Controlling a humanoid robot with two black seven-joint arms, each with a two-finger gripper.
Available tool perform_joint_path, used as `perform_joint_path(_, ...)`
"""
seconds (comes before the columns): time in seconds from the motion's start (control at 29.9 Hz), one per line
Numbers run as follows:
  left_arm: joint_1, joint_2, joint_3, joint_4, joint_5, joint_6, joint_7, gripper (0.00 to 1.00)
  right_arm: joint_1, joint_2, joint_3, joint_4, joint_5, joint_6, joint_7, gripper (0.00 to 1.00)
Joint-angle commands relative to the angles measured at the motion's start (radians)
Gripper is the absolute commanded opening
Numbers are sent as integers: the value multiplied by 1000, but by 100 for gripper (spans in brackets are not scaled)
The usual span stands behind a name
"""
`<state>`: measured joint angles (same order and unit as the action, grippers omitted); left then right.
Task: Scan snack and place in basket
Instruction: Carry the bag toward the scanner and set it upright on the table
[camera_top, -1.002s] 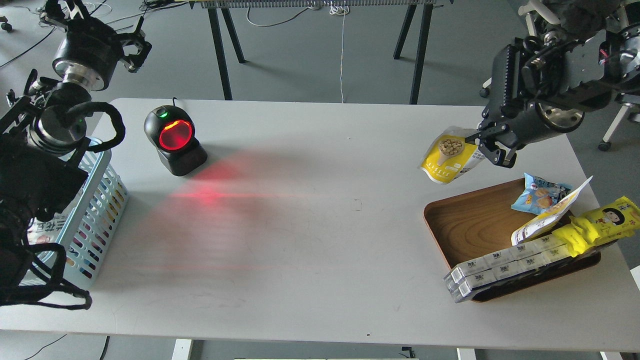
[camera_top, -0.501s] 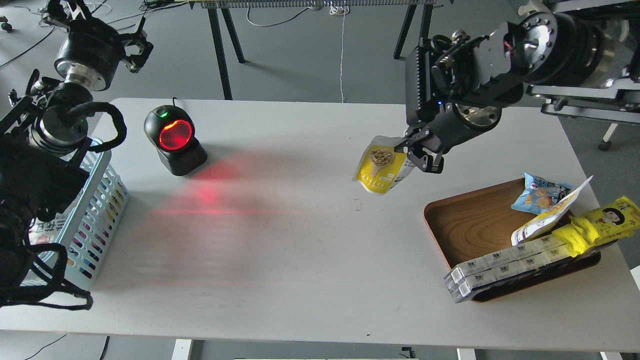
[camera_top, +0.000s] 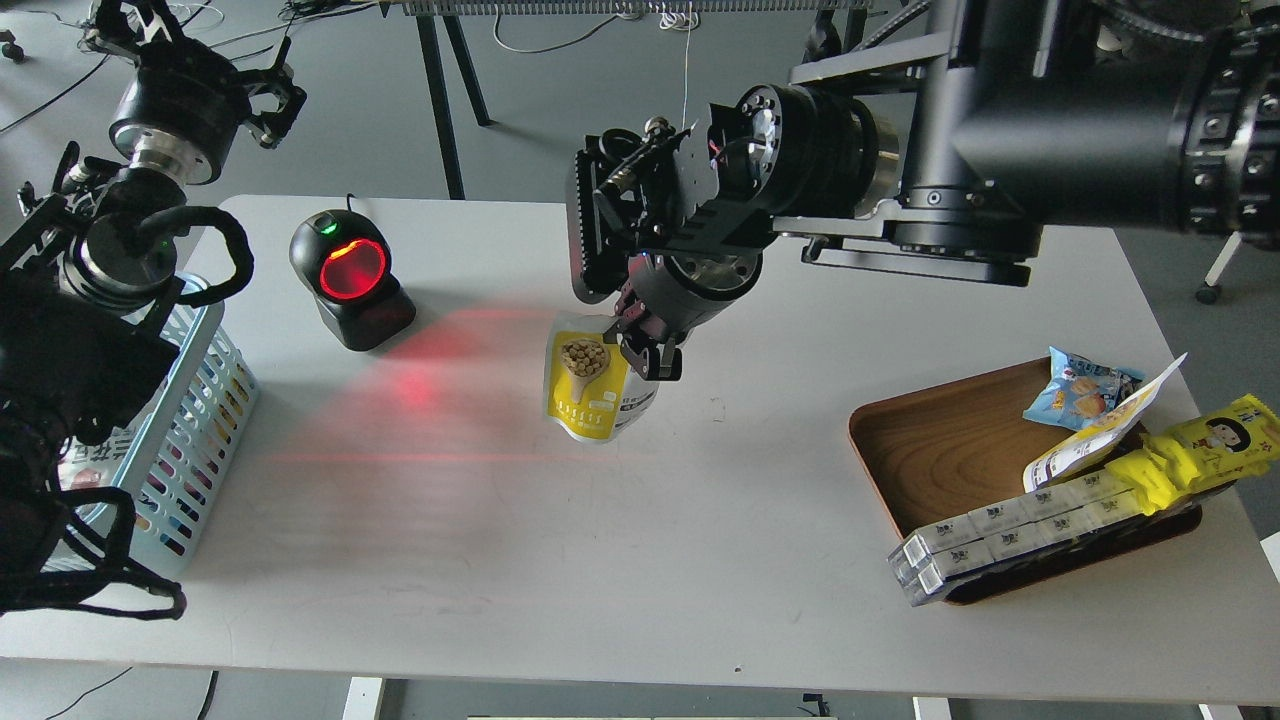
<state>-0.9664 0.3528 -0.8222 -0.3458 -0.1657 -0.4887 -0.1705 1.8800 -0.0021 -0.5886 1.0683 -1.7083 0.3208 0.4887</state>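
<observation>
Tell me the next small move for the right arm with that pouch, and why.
Probably carry the snack a little further left, toward the scanner. The right claw grips the pouch by its top edge, hanging it above the table at the edge of the red glow, well short of the scanner's lit window. The basket comes after scanning.

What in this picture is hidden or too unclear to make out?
All in the head view:
- basket: its inside is mostly covered by the left arm.
- snack: its print is too small to read.
- wooden tray: its right end is buried under packets.
</observation>
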Motion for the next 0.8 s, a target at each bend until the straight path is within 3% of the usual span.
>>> perform_joint_path(0.0,0,2,0,1,0,0,0,100,-28,2,0,-39,3,0,0,0)
perform_joint_path(0.77,6,0,-2,1,0,0,0,100,-99,2,0,-73,3,0,0,1)
